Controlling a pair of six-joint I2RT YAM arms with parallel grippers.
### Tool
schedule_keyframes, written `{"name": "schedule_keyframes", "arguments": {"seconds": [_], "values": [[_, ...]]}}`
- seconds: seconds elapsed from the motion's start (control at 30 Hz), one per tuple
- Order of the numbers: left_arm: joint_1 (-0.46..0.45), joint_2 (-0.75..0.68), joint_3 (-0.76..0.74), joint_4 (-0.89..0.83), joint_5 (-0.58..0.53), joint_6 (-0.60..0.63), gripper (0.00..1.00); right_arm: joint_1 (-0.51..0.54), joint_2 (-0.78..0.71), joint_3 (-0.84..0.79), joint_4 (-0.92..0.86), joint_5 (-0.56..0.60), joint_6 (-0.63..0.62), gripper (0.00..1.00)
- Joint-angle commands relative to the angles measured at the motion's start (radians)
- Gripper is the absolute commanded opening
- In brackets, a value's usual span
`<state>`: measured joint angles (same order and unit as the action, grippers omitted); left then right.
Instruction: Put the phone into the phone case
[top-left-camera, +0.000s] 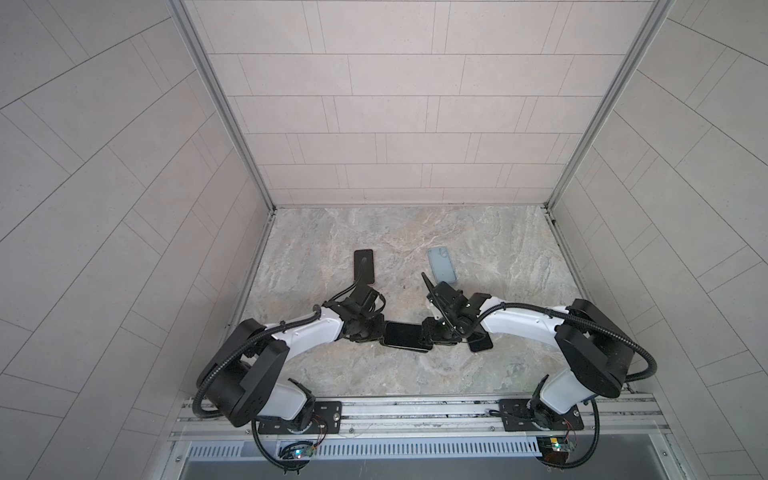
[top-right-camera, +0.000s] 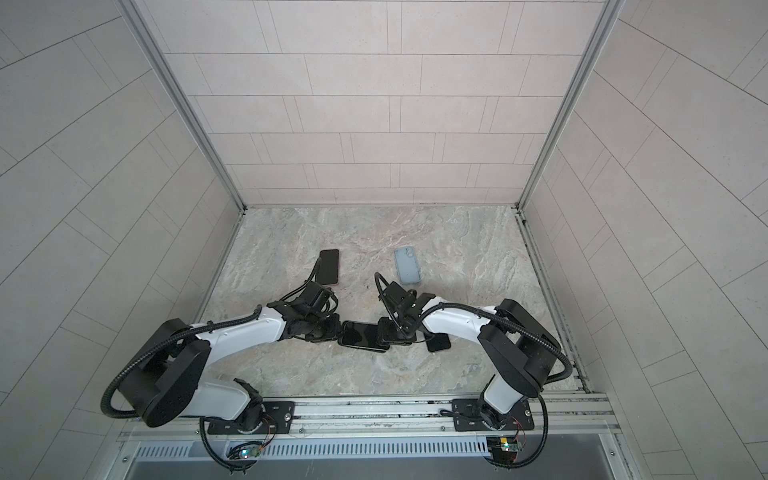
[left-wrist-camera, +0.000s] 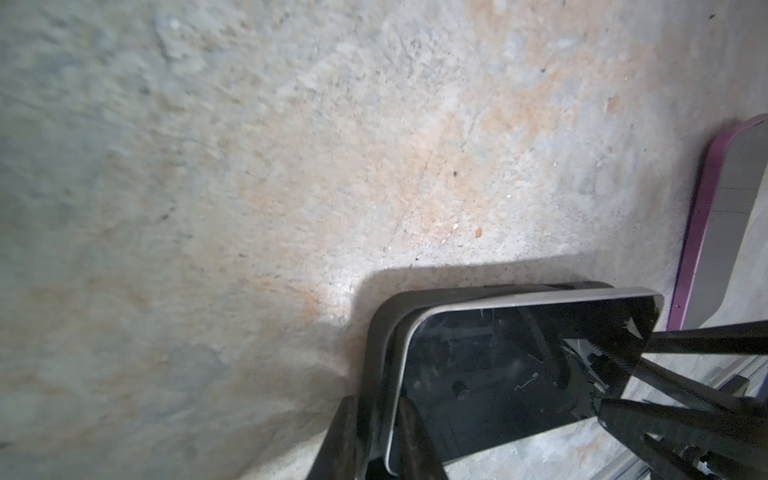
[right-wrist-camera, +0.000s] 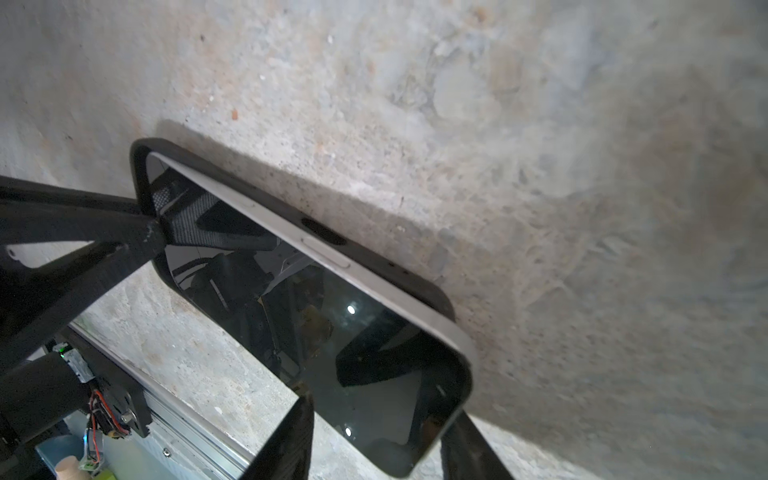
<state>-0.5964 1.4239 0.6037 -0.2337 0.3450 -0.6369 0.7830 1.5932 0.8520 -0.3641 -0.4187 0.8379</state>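
Marbled grey-tan tabletop (top-left-camera: 415, 232), scuffed and speckled. Far left: dark phone (top-left-camera: 364, 266) lying flat, screen up (the pink rim of another, by the right arm, is clear only in the left wrist view). Far right: pale blue case (top-left-camera: 442, 264), flat, well apart from it. Nearer: dark slab (top-left-camera: 481, 344), partly covered, type unclear. Pale tiled walls (top-left-camera: 395, 104) on three sides. Metal rail (top-left-camera: 415, 409) and slotted vent strip (top-left-camera: 415, 451) along the near edge.

It's a lab booth (tiled panels (top-left-camera: 395, 104), aluminium rail (top-left-camera: 415, 409))

Most of phone case (left-wrist-camera: 378, 340) hidden beneath phone (left-wrist-camera: 498, 374) — pink-edged handset (left-wrist-camera: 731, 216) cut off at edge.
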Motion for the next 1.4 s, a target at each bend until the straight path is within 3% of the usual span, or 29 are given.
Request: {"name": "schedule_keyframes", "arguments": {"seconds": [0.0,0.3,0.5,0.6,0.8,0.87,1.03,1.23,1.37], "values": [[-0.006,0.018,-0.003,-0.018,-0.009,0.012,0.11,0.005,-0.002,0.021,0.012,-0.004,-0.021,0.58],[-0.008,0.019,0.006,-0.023,-0.009,0.011,0.08,0.006,-0.05,0.023,-0.079,0.094,-0.056,0.58],[-0.007,0.015,0.007,-0.022,-0.004,0.006,0.08,0.006,-0.056,0.013,-0.059,0.08,-0.045,0.56],[-0.006,0.005,0.007,-0.015,0.009,0.002,0.0,0.005,-0.061,0.004,-0.027,0.061,-0.029,0.51],[-0.006,-0.016,0.014,-0.021,0.008,-0.003,0.0,0.006,-0.05,0.001,-0.001,0.037,-0.016,0.47],[-0.006,-0.017,0.018,-0.027,0.006,-0.004,0.04,0.006,-0.053,-0.002,-0.004,0.041,-0.016,0.47],[-0.007,-0.025,0.024,-0.034,-0.003,-0.005,0.27,0.005,-0.07,-0.005,-0.023,0.06,-0.022,0.47],[-0.007,-0.019,0.039,-0.035,0.008,-0.003,0.32,0.005,-0.064,-0.007,-0.024,0.06,-0.021,0.45],[-0.006,-0.006,0.042,-0.033,0.013,-0.001,0.32,0.005,-0.064,-0.006,-0.031,0.063,-0.022,0.37]]}}
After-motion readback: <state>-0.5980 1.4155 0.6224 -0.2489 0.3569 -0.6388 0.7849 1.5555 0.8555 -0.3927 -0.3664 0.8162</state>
